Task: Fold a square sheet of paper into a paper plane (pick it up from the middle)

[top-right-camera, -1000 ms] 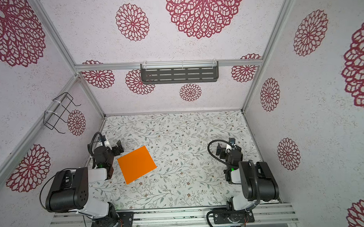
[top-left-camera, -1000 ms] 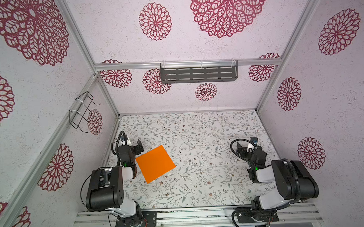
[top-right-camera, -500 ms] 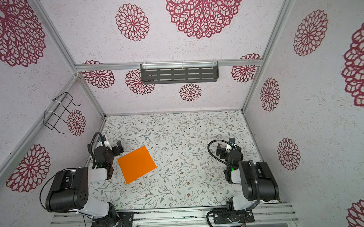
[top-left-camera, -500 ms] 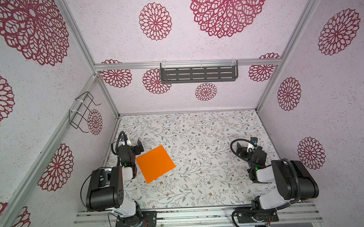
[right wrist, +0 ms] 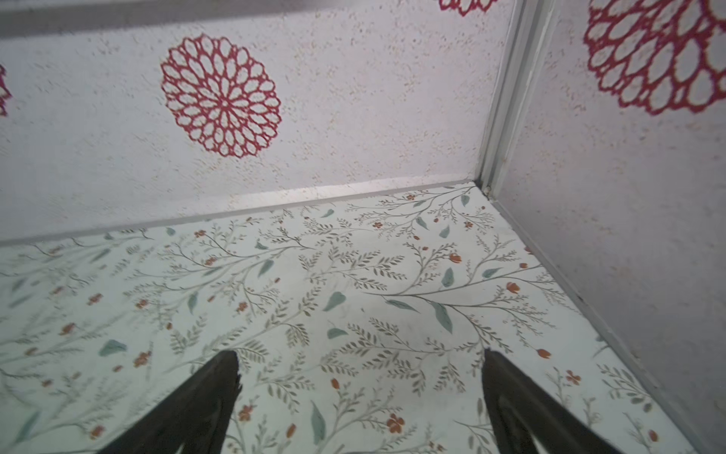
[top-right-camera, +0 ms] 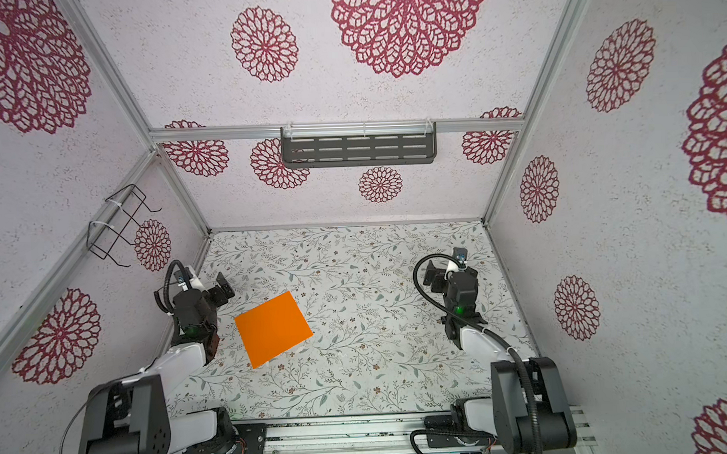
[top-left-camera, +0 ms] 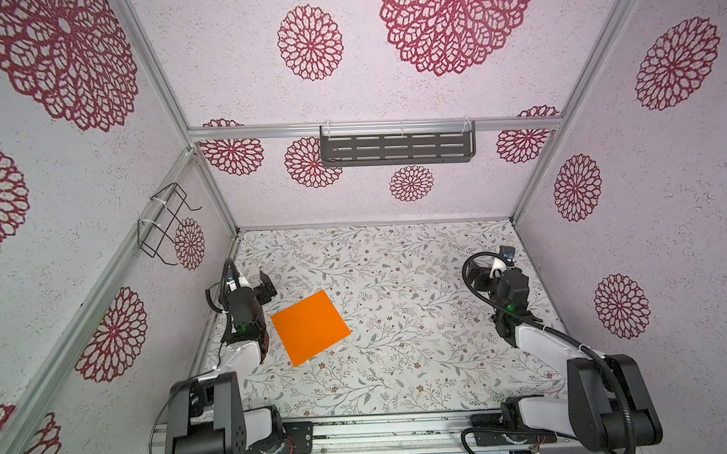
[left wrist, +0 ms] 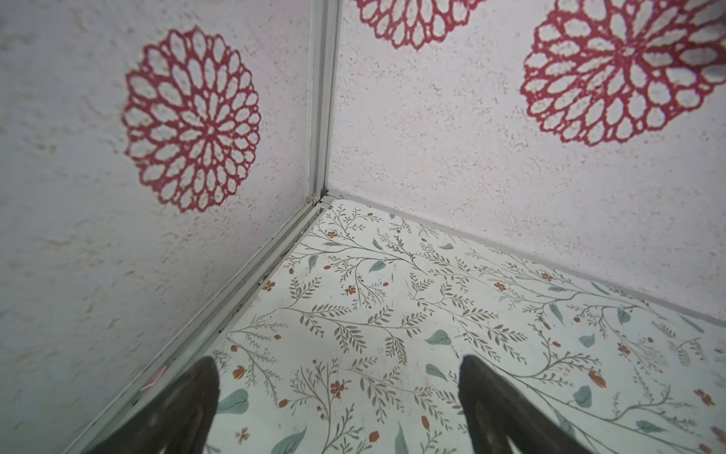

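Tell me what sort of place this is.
Probably a robot test booth: aluminium frame, left arm and right arm mounted on a front rail, a square sheet of paper on the floor.

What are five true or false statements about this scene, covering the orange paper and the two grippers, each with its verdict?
1. The bright orange square sheet of paper lies unfolded on the floral-patterned table. True.
2. The left gripper is shut on the sheet. False: it is open, empty and apart from the sheet.
3. The sheet lies nearer the left gripper than the right gripper. True.
4. The right gripper holds a finished paper plane. False: it is open and holds nothing.
5. A dark slotted metal shelf hangs on the back wall. True.
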